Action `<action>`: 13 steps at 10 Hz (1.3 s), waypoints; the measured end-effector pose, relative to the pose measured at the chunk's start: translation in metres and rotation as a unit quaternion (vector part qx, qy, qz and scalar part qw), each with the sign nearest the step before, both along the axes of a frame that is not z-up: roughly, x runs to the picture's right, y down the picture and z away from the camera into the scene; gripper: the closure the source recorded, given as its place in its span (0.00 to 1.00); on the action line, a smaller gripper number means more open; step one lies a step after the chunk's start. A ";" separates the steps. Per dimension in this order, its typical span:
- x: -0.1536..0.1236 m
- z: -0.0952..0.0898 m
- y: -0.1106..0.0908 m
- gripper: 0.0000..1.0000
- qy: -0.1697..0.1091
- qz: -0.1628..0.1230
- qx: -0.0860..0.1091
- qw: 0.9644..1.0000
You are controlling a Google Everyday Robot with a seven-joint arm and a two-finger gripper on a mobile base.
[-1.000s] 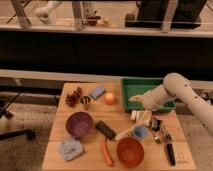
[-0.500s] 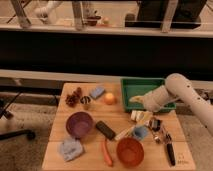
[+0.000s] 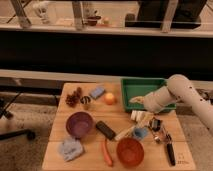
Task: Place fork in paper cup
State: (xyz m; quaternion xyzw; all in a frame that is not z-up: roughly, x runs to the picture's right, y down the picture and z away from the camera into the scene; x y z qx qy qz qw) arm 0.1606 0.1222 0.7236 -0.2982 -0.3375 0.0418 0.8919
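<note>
The off-white paper cup [image 3: 136, 116] sits on the wooden table [image 3: 60, 160], just in front of the green tray [image 3: 131, 86]. The small blue cup [image 3: 140, 133] is below it. A pale, thin utensil that looks like the fork [image 3: 124, 133] lies slanted on the table, left of the blue cup. My gripper [image 3: 134, 101] is at the end of the white arm [image 3: 175, 92]. It hovers over the tray's front left corner, a little above and behind the paper cup. I cannot tell whether it holds anything.
A purple bowl [image 3: 79, 124], a black block [image 3: 105, 130], a carrot [image 3: 106, 152], an orange bowl [image 3: 130, 151] and a grey cloth [image 3: 70, 149] fill the front. A blue sponge [image 3: 97, 92], an orange fruit [image 3: 109, 98] and a brown cluster [image 3: 74, 97] sit behind them. A black-handled tool [image 3: 169, 150] lies front right.
</note>
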 end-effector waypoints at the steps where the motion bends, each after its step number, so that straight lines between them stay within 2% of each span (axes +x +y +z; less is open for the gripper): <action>1: 0.000 -0.003 -0.001 0.20 0.000 -0.001 0.005 1.000; 6: 0.012 -0.012 -0.001 0.20 -0.007 0.009 0.023 1.000; 13: 0.028 -0.015 0.011 0.20 -0.046 0.038 0.006 0.998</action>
